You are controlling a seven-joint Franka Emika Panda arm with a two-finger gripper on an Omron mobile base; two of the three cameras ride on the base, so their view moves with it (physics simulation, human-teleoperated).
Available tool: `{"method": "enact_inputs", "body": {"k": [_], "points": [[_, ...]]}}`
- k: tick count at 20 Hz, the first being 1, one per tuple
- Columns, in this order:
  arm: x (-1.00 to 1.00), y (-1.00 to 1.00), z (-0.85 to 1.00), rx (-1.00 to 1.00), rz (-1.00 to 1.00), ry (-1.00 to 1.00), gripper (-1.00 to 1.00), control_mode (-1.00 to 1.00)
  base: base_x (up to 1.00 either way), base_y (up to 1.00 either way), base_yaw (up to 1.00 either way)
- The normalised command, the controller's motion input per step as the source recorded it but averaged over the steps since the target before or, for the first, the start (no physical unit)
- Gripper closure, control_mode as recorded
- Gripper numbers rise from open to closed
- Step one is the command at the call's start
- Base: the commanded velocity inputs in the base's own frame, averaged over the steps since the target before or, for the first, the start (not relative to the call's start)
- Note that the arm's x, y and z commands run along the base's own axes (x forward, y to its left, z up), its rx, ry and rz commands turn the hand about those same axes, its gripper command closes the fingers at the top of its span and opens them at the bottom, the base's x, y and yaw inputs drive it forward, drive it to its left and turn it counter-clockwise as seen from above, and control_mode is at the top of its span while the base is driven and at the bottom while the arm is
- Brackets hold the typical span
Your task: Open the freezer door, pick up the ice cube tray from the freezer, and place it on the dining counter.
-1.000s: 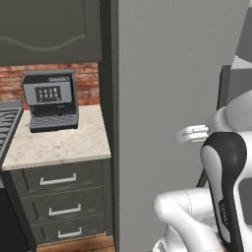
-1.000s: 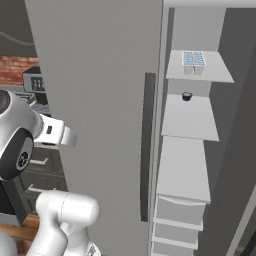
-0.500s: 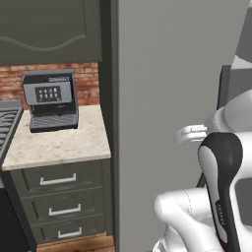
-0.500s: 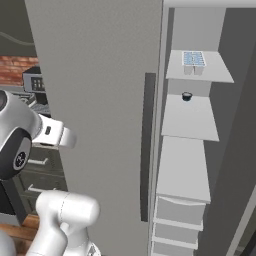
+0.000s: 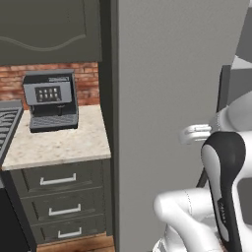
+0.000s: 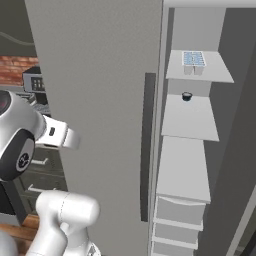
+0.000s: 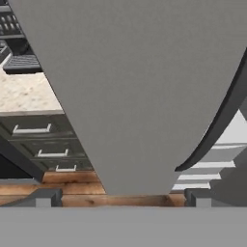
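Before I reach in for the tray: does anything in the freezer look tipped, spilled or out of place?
Nothing stands out. The ice cube tray lies flat on the top shelf, a small dark object sits on the shelf below, and the freezer door stands open.

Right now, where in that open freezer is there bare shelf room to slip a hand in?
The top shelf is bare to the right of the ice cube tray. The next shelf holds only a small dark cup at the back; its front is free. The shelf below looks bare. The drawers underneath leave no room.
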Motion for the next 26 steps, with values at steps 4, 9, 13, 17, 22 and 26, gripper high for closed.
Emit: {"method": "enact_inputs", "body": {"k": [4, 9, 13, 17, 22, 26], "points": [[0.00, -0.07, 0.00, 0.00, 0.00, 0.00, -1.00, 1.00, 0.00, -0.31, 0.00], [0.00, 0.00, 0.00, 0.00, 0.00, 0.00, -1.00, 1.00, 0.00, -0.69, 0.00], [0.00, 0.00, 0.00, 0.00, 0.00, 0.00, -1.00, 1.00, 0.01, -0.80, 0.00], [0.00, 0.00, 0.00, 0.00, 0.00, 0.00, -1.00, 1.00, 0.07, -0.73, 0.00], [0.00, 0.00, 0.00, 0.00, 0.00, 0.00, -1.00, 1.00, 0.27, -0.42, 0.00], [0.00, 0.00, 0.00, 0.00, 0.00, 0.00, -1.00, 1.00, 0.47, -0.22, 0.00]]}}
